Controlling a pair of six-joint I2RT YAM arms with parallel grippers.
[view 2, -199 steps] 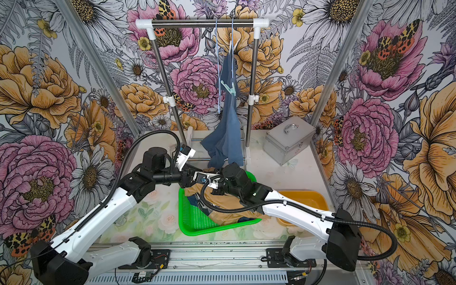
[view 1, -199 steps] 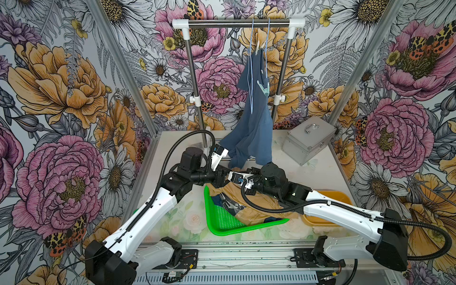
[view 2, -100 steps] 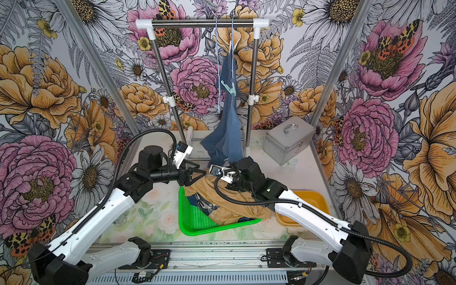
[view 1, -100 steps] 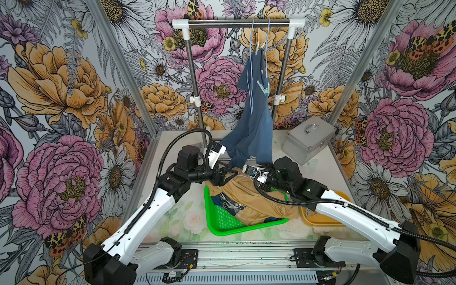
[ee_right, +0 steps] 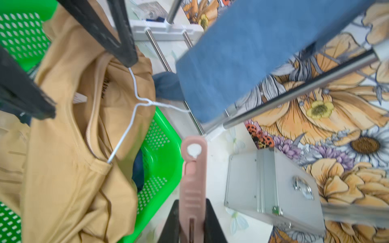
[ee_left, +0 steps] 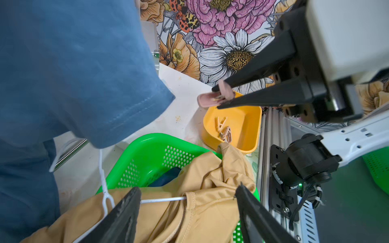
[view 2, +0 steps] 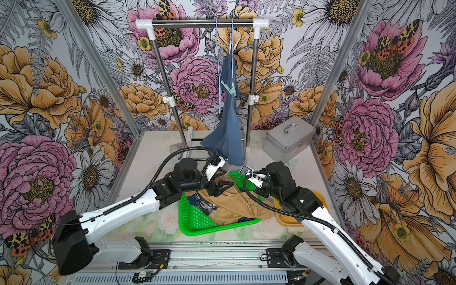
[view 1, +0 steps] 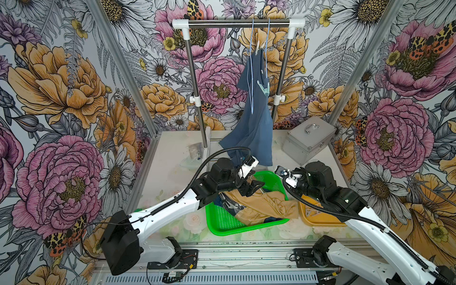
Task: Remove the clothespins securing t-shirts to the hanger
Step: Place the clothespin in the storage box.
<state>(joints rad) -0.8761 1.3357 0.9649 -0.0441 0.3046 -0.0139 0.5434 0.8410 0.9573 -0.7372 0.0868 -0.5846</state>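
Pinching a pale pink plastic spring clothespin (ee_right: 192, 178) by its handle end, the right gripper (ee_right: 192, 203) has its black jaws pressed together on it, the clip's ring end sticking out free. It hangs above bare white table (ee_right: 216, 168), between the bright green perforated plastic basket (view 1: 222, 223) and the ribbed silver metal case (view 1: 306, 140). The shallow yellow plastic tray (ee_left: 248, 126), at three o'clock of the basket in both top views, already holds a few beige and pink clothespins (ee_left: 223, 129). The left gripper (ee_left: 188, 189) is spread wide and holds nothing. It hovers just over the crumpled tan-mustard cloth t-shirt (ee_left: 210, 168), which lies heaped in the basket with a thin white wire hanger (ee_right: 134, 117) threaded through its neck; no clip shows on it. Under it peeks a dark navy cloth t-shirt (ee_left: 166, 176). At twelve o'clock of the basket stands the steel clothes rack with white plastic corner joints (view 1: 237, 22). From its bar the slate blue cloth t-shirt (view 1: 254, 123) droops on pale blue wire hangers (view 1: 251, 74), pinned by a mint green plastic clothespin (view 1: 263, 87) near one shoulder. A pale clip (view 1: 257, 48) seems to sit higher up, too small to be sure. My judgement: the job is well past halfway, with two shirts freed and down; left are dropping the pink clip into the tray and unclipping the blue shirt
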